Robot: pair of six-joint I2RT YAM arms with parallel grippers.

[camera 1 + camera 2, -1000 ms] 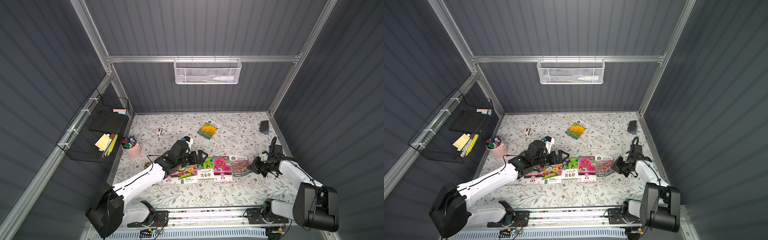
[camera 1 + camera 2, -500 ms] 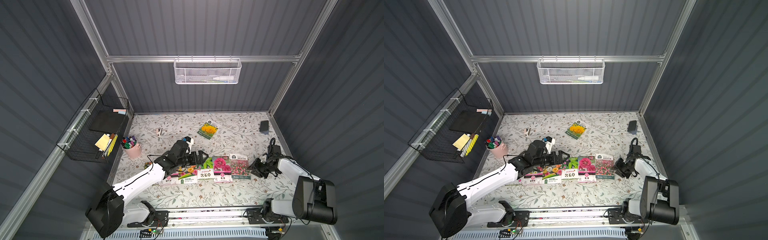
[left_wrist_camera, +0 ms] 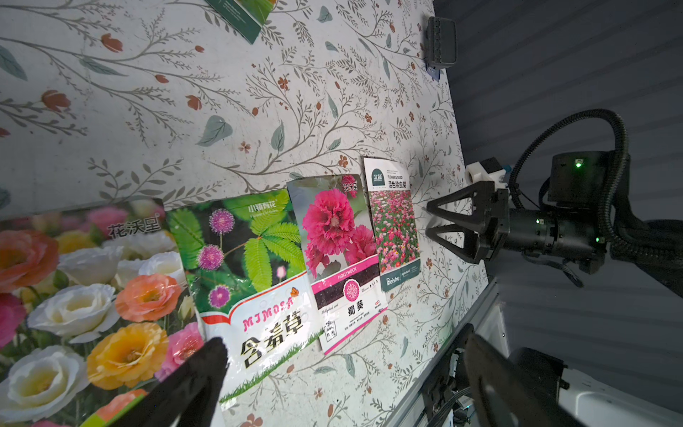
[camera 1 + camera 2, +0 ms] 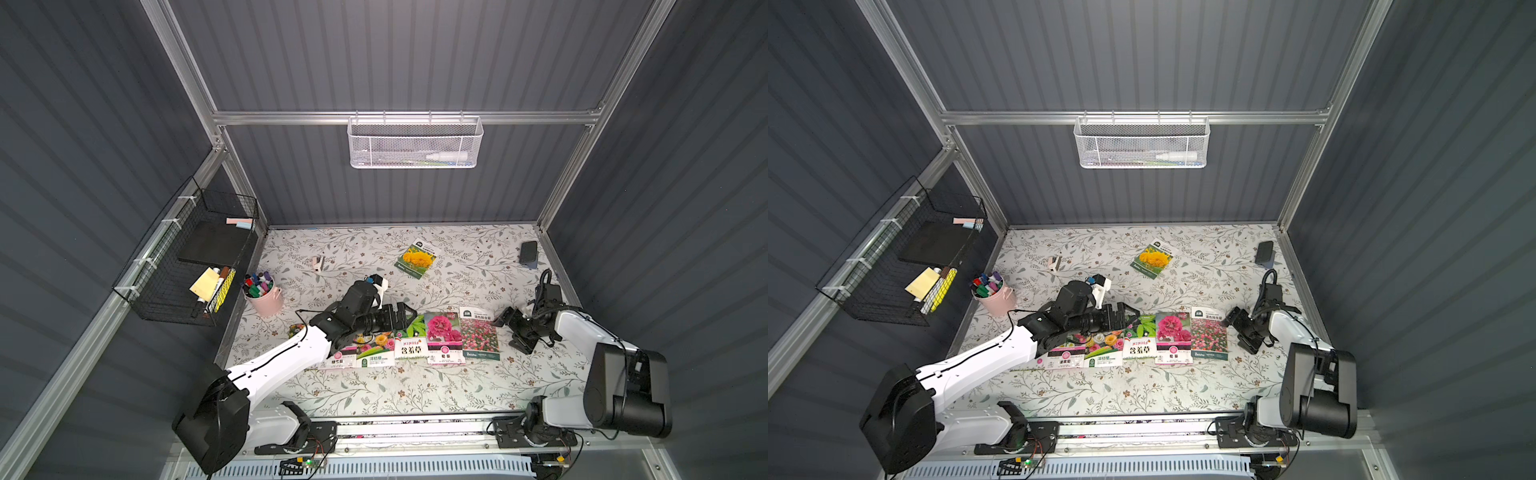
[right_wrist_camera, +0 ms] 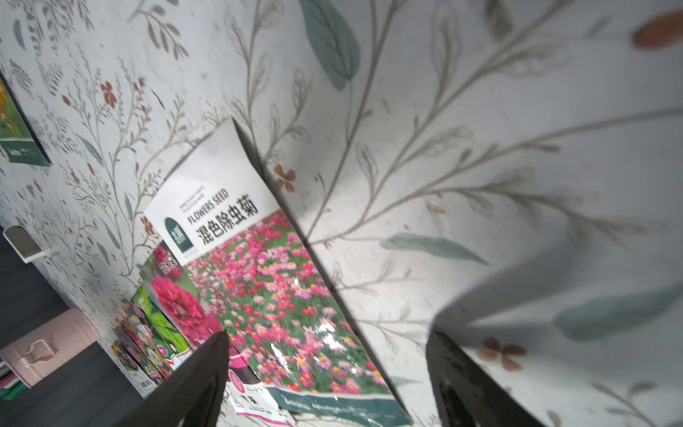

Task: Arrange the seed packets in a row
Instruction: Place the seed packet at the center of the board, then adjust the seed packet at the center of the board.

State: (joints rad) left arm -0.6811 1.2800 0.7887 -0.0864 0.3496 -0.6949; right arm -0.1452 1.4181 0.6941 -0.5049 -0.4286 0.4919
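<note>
- While both arms crowd the row, both top views show me six seed packets lying edge to edge across the lower middle of the surface. The marigold packet sits well apart from them, upper middle. Over the row's left half the left pincer hangs spread wide and empty. Its arm reaches over those packets, so a careless lift could drag them out of line.
- From the left wrist view, centre right, the right pincer stands spread, holding nothing, just beside the pink-field packet that ends the row. Any drift toward it would shove that glossy packet askew, and since neighbours overlap at their edges, the push could travel along.
- Through the right wrist view, the pink-field packet runs diagonally across mid-frame, with a dark shadow under its long edge. I judge it slightly lifted, so a finger could snag it.
</note>
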